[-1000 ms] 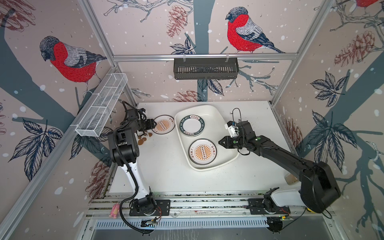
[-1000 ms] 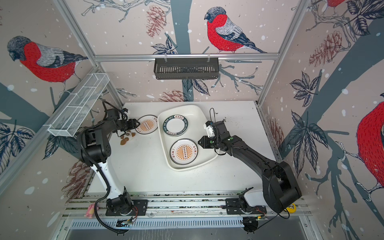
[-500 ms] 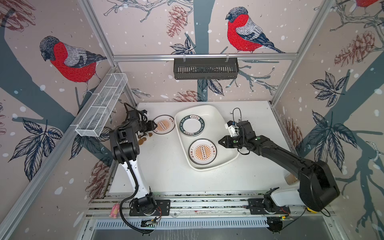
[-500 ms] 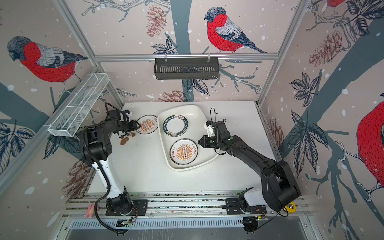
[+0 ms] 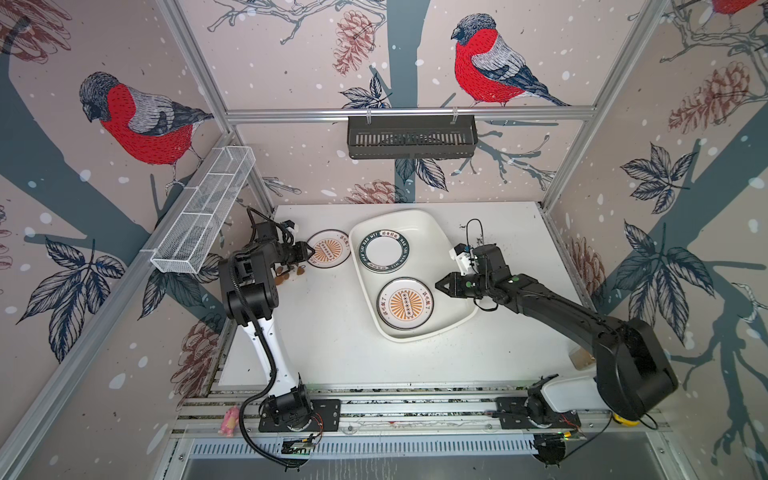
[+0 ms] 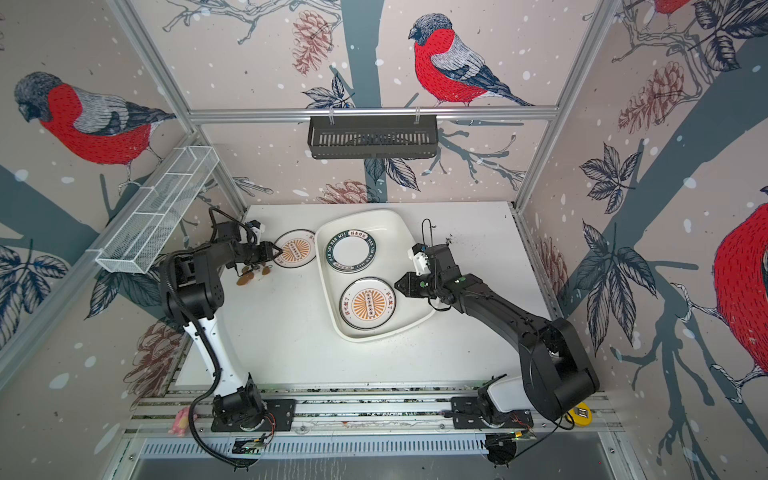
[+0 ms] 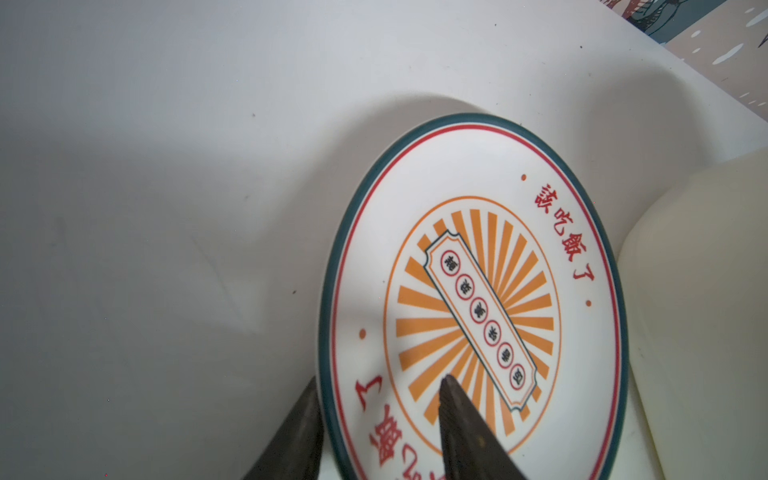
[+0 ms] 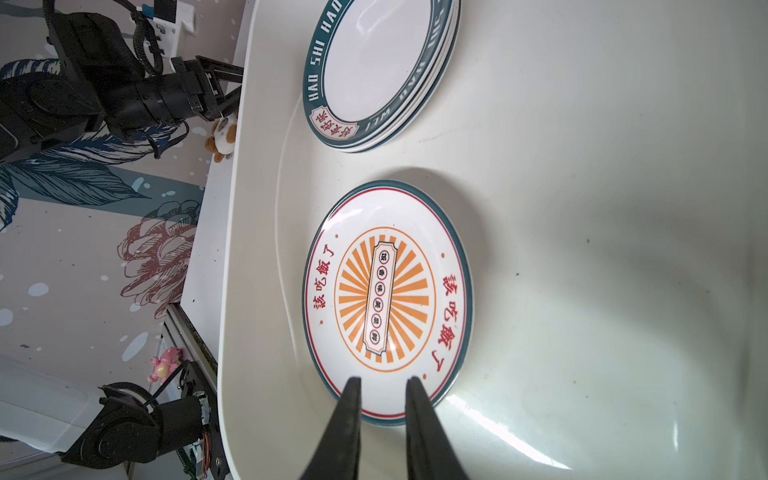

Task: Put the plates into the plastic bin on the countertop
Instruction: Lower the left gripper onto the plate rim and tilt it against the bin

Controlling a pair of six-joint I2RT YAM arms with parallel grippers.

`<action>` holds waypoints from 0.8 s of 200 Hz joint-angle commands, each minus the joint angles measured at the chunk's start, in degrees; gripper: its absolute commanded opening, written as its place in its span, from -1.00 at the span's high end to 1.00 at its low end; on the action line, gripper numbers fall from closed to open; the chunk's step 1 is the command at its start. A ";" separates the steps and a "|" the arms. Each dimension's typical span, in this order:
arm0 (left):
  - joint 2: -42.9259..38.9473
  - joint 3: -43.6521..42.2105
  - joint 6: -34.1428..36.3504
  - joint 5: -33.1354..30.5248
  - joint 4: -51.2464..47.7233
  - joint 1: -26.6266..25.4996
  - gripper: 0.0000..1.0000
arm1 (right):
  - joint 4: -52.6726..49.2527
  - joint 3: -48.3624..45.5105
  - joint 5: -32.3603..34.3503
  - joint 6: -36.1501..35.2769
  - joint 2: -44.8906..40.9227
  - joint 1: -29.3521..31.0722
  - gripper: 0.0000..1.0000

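**Left gripper** (image 7: 378,380): jaws spread, astride the near rim of the loose sunburst plate (image 7: 478,291). One finger sits over the printed face and the other outside and below the rim. Firm contact cannot be confirmed. The wrist is tilted and the forearm points toward the plastic bin (image 5: 432,245). The elbow is folded high above its base.

**Right gripper** (image 8: 382,380): fingers nearly together with a narrow gap showing, nothing between them. The tips are over the near rim of the binned sunburst plate (image 8: 386,299). The arm is long and low, stretched diagonally across the bin's right rim.

**Task items:**
- The loose sunburst plate lies flat on the countertop (image 5: 332,353), just outside the bin's left wall.
- The binned sunburst plate occupies the bin's front half.
- The lettered stack (image 8: 374,62) of green-rimmed plates sits in the rear half, apart from it.

**Obstructions:** the bin's left wall stands between the loose plate and the interior.

**Surroundings:**
- A small plush toy (image 8: 222,139) lies on the countertop left of the bin, beside the left wrist.
- The black slotted rack (image 5: 411,137) hangs behind the bin.
- The wire mesh basket (image 5: 203,212) hangs to the bin's left
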 commanded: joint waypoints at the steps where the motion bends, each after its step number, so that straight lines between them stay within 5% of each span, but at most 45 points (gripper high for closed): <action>1: 0.38 -0.90 -1.23 0.30 -1.66 0.18 0.13 | 2.11 -0.05 -0.87 0.47 0.11 0.01 0.56; 160: -1.59 -5.38 -8.23 2.37 2.57 0.74 0.56 | 5.67 -1.81 -1.74 2.09 0.28 0.00 0.58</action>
